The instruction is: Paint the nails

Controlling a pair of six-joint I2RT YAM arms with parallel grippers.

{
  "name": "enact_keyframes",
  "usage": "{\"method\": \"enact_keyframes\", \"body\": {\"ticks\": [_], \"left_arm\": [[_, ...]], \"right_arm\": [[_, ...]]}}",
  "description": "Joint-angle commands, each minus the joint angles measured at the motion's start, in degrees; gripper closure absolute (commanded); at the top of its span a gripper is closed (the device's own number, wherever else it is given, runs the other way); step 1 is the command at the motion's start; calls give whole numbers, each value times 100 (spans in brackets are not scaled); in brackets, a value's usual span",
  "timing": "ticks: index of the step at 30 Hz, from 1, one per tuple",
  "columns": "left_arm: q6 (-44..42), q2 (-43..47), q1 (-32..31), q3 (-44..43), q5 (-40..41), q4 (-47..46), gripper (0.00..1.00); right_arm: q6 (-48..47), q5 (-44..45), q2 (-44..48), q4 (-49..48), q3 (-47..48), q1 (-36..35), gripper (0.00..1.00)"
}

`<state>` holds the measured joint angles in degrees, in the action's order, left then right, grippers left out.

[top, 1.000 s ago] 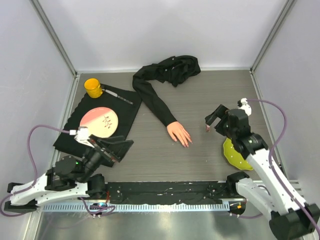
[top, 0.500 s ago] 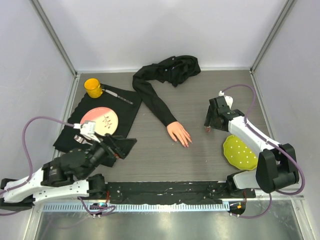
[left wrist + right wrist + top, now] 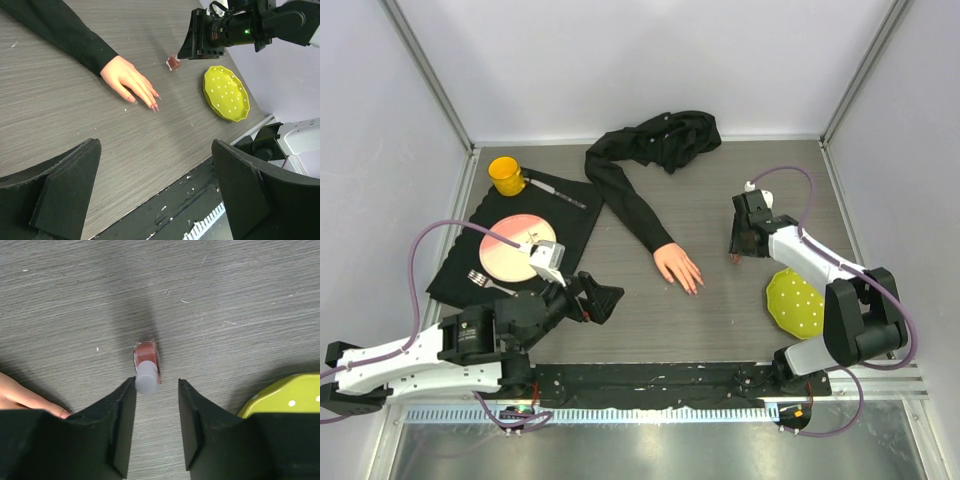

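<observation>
Overhead view first: the mannequin hand [image 3: 676, 266] lies flat near the middle of the table [image 3: 660, 335], its black sleeve [image 3: 628, 200] trailing off toward the far wall. The nails [image 3: 696, 288] tip the fingers, which point toward the near right. The right gripper [image 3: 737, 247] hangs low over the wood to the right of the hand and apart from it, with a small polish bottle [image 3: 734, 259] at its fingertips. A yellow-green plate [image 3: 794, 303] lies close by on the near side. The left gripper [image 3: 598, 300] sits left of the hand, not touching it. Behind it a black cloth [image 3: 572, 225] carries a pink plate [image 3: 508, 252], with a yellow cup [image 3: 506, 174] at the far corner.

Left wrist view: the two broad black fingers [image 3: 65, 195] stand far apart at the lower corners, with only bare table between them. Beyond, the hand rests flat, its pinkish-red nails [image 3: 154, 104] on the tips nearest the camera. The bottle [image 3: 173, 62] sits just under the right gripper [image 3: 200, 42], between the hand and the plate [image 3: 226, 93].

Right wrist view: the jaws are drawn partway in, leaving a narrow gap, and the bottle [image 3: 146, 360] with its white cap sits in that gap. The cap lies against the finger [image 3: 117, 425] on the mannequin's side, while clear table shows before the other one, so no grip is made. One mannequin fingertip with its nail pokes in at the left edge — the plate's rim shows at lower right.
</observation>
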<state>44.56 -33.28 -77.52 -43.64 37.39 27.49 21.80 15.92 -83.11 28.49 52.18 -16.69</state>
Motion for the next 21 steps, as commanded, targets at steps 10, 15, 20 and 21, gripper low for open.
{"method": "enact_keyframes", "body": {"ticks": [10, 15, 20, 21], "left_arm": [[-52, -73, -9, 127, -108, -595, 2], [-8, -161, -9, 92, -179, -490, 2], [-122, -100, -9, 101, -214, -419, 2], [-166, -83, -9, 101, -223, -411, 2]], "right_arm": [[-229, 253, -170, -256, 275, -159, 63], [-326, 297, -214, -326, 275, -168, 79], [-484, 832, -118, -73, 432, -501, 99], [-510, 1008, -31, 24, 477, -702, 99]]}}
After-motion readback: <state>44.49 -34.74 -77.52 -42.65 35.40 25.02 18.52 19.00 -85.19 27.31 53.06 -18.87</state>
